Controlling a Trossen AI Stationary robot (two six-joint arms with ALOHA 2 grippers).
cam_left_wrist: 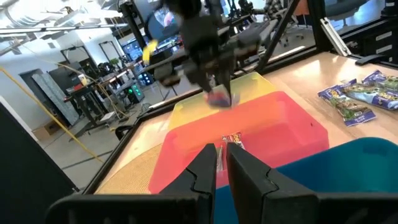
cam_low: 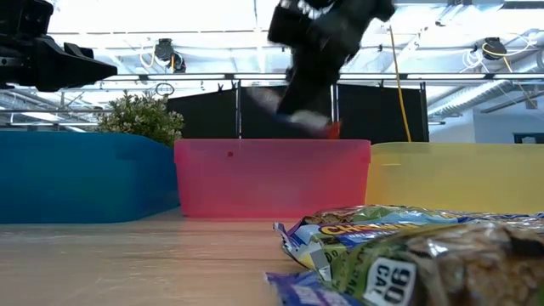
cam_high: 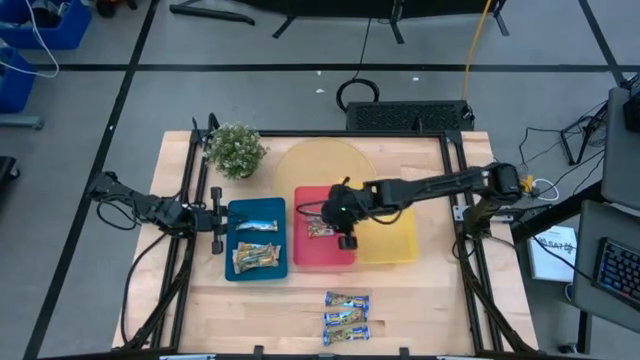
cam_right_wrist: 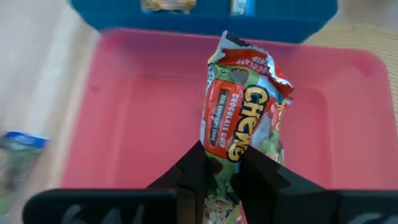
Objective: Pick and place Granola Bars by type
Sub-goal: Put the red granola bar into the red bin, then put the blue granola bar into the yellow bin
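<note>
My right gripper (cam_right_wrist: 221, 158) hovers over the red tray (cam_high: 310, 255) and is shut on a red-and-green granola bar (cam_right_wrist: 239, 118). In the low view that gripper (cam_low: 310, 119) stands above the tray's wall. Another bar (cam_high: 320, 230) lies flat in the red tray. The blue tray (cam_high: 280, 245) holds a blue bar (cam_high: 255, 225) and tan-and-green bars (cam_high: 255, 258). Three more bars (cam_high: 347, 317) lie on the table near its near edge. My left gripper (cam_left_wrist: 221, 155) waits, shut, by the blue tray's left side (cam_high: 216, 218). My right gripper pinches the red-and-green bar between its two fingers at one end (cam_right_wrist: 224, 149). The fingers come from above, slanting down, and lie along the bar. The bar sticks out beyond the fingertips, lifted clear above the red tray's floor.
A yellow tray (cam_high: 395, 245) sits right of the red one, over a round tan mat (cam_high: 320, 165). A small potted plant (cam_high: 236, 150) stands at the far left of the table. Bare wood lies along the near edge on both sides of the loose bars.
</note>
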